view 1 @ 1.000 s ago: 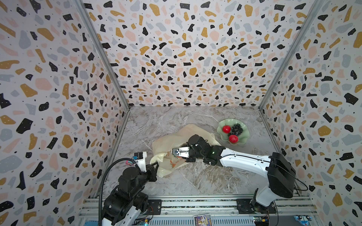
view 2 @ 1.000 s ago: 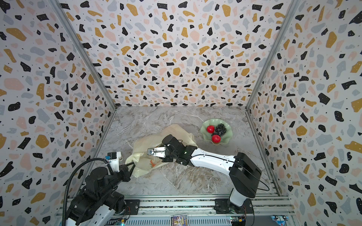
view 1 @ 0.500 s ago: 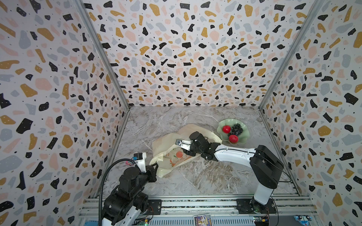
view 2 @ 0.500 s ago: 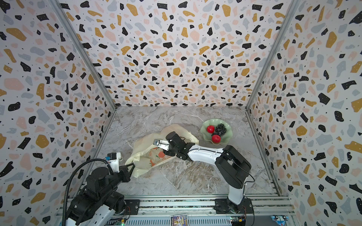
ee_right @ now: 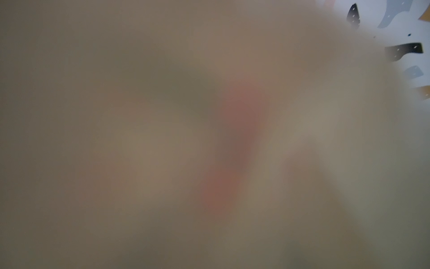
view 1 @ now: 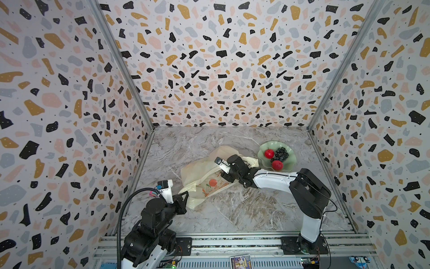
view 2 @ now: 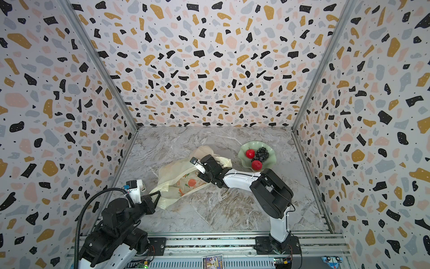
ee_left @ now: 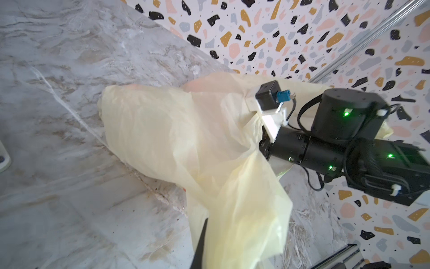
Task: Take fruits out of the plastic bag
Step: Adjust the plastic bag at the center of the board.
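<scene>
Surface: I am looking at a grey-beige marble-pattern table (view 1: 244,209). It is lying flat and taking up the whole floor of the cell.
Room: Three walls (view 1: 221,58) with black, ochre, pink and grey chips are closing the table at the far side and at both sides. A metal rail (view 1: 232,242) is running along the near edge, and both arms are standing on it.
Dish: A pale green wavy-edged dish (view 1: 292,163) is sitting at the far right, just beside the bag's far end. I cannot tell if they are touching.
Fruits outside: A red apple (view 1: 269,153), a second red apple (view 1: 277,165) and a dark grape bunch (view 1: 281,153) are lying together in the dish.
In the way: The right arm (view 1: 274,180) is reaching low across the table and is covering the bag's right edge. The film is lying against the right wrist camera, so I am getting only a cream blur with a reddish smear that I cannot identify.
Bag place: The plastic bag (view 1: 200,170) is lying in the middle of the table, between the two grippers.
Bag look: It is thin, translucent, cream-yellow and crumpled. A printed orange picture (view 1: 212,182) is facing up.
Left gripper (view 1: 185,196): Its fingers are pressed together, pinching the bag's near-left end.
Right gripper (view 1: 225,176): It is going into the bag. The film is hiding the fingers, so I cannot tell if they are spread or gripping anything.
</scene>
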{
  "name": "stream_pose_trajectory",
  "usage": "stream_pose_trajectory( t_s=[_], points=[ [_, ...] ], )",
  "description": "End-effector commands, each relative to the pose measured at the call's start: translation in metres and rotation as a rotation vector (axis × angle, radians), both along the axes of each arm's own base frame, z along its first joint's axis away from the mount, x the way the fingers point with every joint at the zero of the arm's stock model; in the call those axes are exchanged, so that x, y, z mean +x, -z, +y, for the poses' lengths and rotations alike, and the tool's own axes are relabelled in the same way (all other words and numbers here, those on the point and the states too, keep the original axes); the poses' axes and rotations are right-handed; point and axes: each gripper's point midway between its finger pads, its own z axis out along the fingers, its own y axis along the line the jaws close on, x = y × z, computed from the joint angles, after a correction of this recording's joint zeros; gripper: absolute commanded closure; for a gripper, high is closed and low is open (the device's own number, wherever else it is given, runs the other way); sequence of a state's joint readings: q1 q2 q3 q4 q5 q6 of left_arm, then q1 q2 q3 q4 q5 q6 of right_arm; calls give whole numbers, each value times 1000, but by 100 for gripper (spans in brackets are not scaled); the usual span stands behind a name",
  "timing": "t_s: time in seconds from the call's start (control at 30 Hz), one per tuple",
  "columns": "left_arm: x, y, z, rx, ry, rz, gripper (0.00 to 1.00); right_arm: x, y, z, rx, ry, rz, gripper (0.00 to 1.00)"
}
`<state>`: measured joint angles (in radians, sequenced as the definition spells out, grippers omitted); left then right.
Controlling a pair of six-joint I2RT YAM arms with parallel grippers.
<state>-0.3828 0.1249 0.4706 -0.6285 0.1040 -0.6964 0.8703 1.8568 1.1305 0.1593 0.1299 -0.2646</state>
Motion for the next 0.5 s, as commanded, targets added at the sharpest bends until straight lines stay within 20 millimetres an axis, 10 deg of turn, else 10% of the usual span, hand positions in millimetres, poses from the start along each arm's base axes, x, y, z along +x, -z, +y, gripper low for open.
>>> stream_pose_trajectory(
  t_s=[0.0,0.3,0.47],
  points=[
    [12,-18,-5,-66,-12,-69,100,-21,-31,8,137,-35,5,35],
    [21,-2,1,-9,-55,-29,100,-90,-89,17,355,-318,-66,35],
    [19,-2,2,-21,-56,-38,100,-121,-67,35,196,-504,-142,47]
  ],
)
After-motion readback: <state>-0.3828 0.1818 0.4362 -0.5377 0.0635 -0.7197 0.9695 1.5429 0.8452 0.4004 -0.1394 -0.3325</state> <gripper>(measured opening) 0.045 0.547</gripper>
